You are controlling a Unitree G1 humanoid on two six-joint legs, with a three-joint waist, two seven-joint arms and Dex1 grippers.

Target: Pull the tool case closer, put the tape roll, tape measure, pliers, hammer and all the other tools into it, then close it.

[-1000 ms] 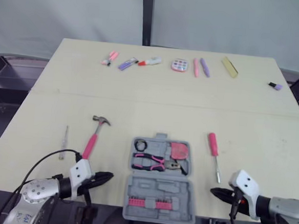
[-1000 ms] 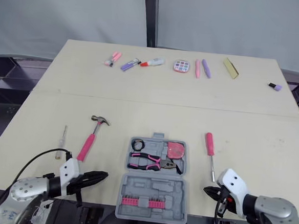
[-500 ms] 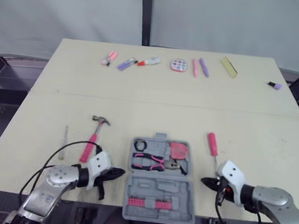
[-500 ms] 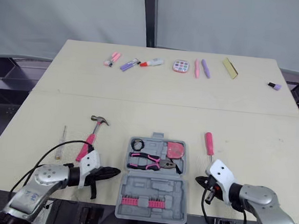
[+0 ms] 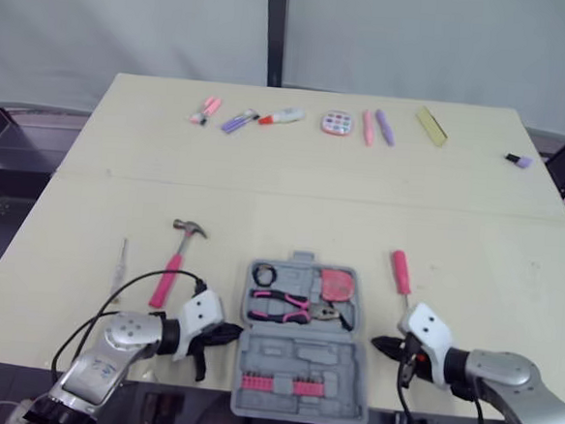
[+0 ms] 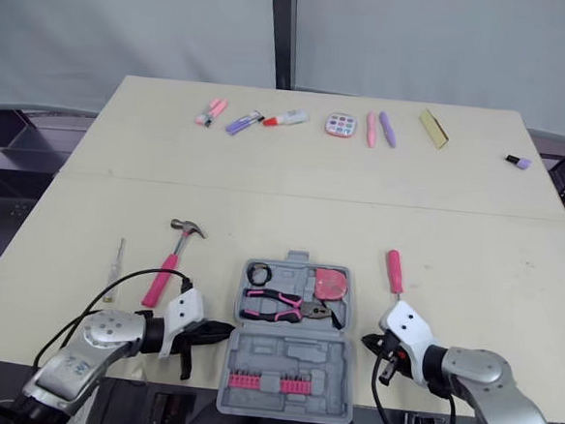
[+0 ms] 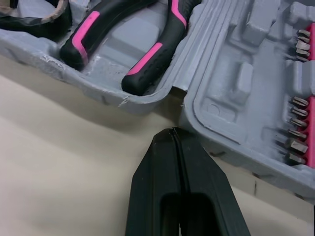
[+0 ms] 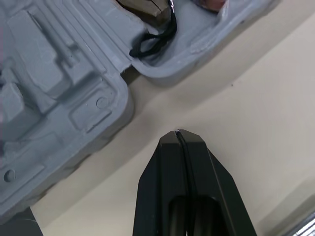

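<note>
On the table (image 5: 293,203), the seemingly light, rigid tool case (image 5: 298,347) is best pressed at its hinge between the closed left gripper (image 5: 229,335) and right gripper (image 5: 381,346).

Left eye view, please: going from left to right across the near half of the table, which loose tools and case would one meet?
In order: thin pale tool → pink-handled hammer → open tool case → pink-handled screwdriver.
</note>
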